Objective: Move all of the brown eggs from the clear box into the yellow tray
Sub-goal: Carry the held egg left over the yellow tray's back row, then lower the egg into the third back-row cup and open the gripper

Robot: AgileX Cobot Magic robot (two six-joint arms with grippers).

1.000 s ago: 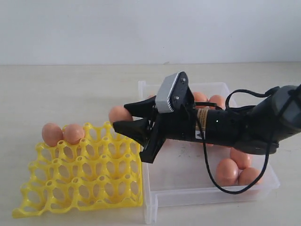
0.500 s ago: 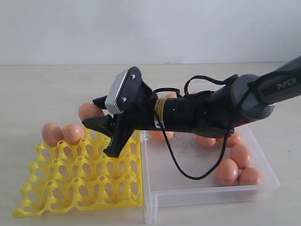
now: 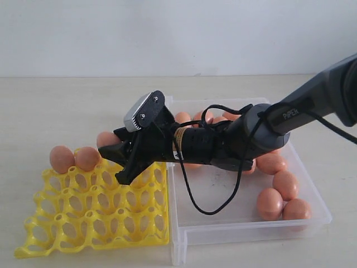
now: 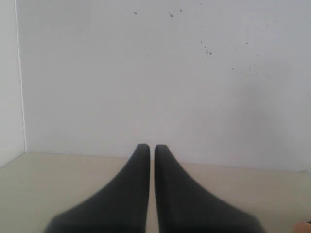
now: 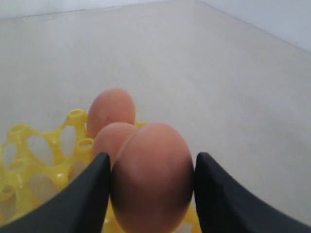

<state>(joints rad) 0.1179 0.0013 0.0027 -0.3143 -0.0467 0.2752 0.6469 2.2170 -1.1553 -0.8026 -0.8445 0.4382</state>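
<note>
My right gripper (image 3: 110, 146) reaches across from the clear box (image 3: 245, 223) and is shut on a brown egg (image 3: 105, 138), just above the far row of the yellow tray (image 3: 95, 201). In the right wrist view that held egg (image 5: 151, 177) fills the gap between both black fingers. Two brown eggs (image 3: 61, 159) (image 3: 87, 158) sit side by side in the tray's far left cups, close to the held one. Several more brown eggs (image 3: 284, 184) lie in the box, some hidden behind the arm. My left gripper (image 4: 151, 148) is shut on nothing, facing a white wall.
The tray and box stand side by side on a beige tabletop (image 3: 83, 106), the box's near left corner touching the tray. A black cable (image 3: 201, 209) loops from the right arm down over the box floor. A white wall (image 3: 178, 33) rises behind the table.
The right arm has carried the egg leftward out of the box and lowered it toward the tray's far row, beside the two seated eggs. The grip has stayed the same.
</note>
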